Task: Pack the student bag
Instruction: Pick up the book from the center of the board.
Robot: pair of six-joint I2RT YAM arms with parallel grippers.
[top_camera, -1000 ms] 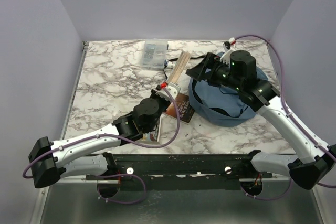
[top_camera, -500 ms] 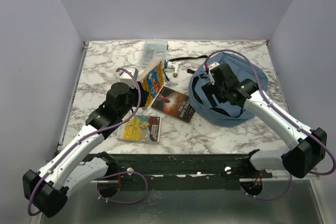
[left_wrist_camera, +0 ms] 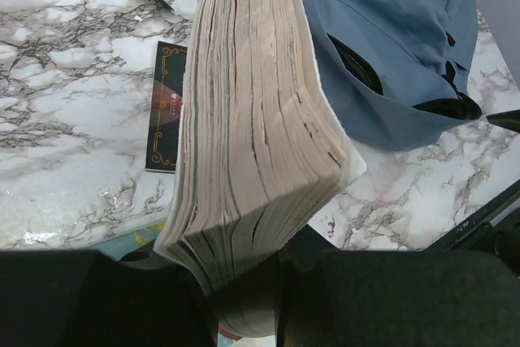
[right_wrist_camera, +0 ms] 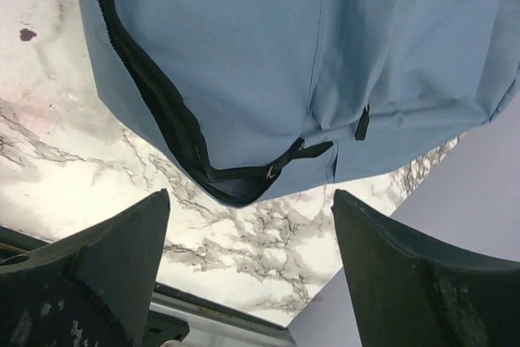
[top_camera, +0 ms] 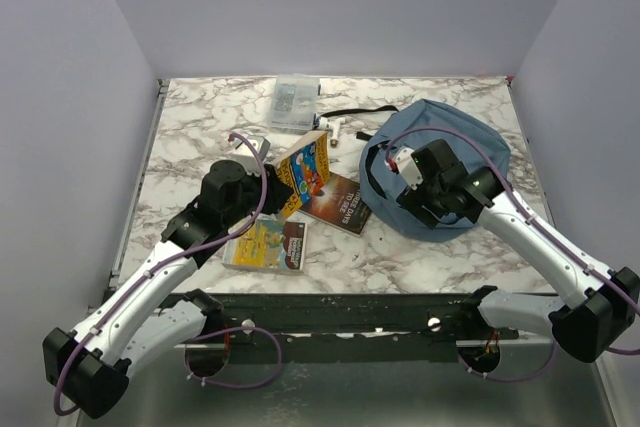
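Observation:
The student bag (top_camera: pixel 450 142), dusty blue with a black zip (right_wrist_camera: pixel 162 119), lies at the right of the table. Its opening faces the left and near side. My left gripper (top_camera: pixel 278 189) is shut on the near end of a thick book (top_camera: pixel 305 167) with a bright cover. The book is held on edge, tilted toward the bag. In the left wrist view its page block (left_wrist_camera: pixel 252 119) fills the middle, clamped at the left gripper (left_wrist_camera: pixel 244 302), with the bag (left_wrist_camera: pixel 390 38) just right of it. My right gripper (top_camera: pixel 428 209) hovers open over the bag's near rim (right_wrist_camera: pixel 244 184), holding nothing.
A dark book (top_camera: pixel 338 202) and a yellow book (top_camera: pixel 268 244) lie flat between the arms. A clear plastic box (top_camera: pixel 293 104) and a small white item (top_camera: pixel 332 127) sit at the back. A black strap (top_camera: pixel 355 112) trails from the bag. The right wall is close.
The left arm has lowered the thick book and moved it slightly left and toward the near side. The right gripper has drawn back from the bag's far side to its near rim.

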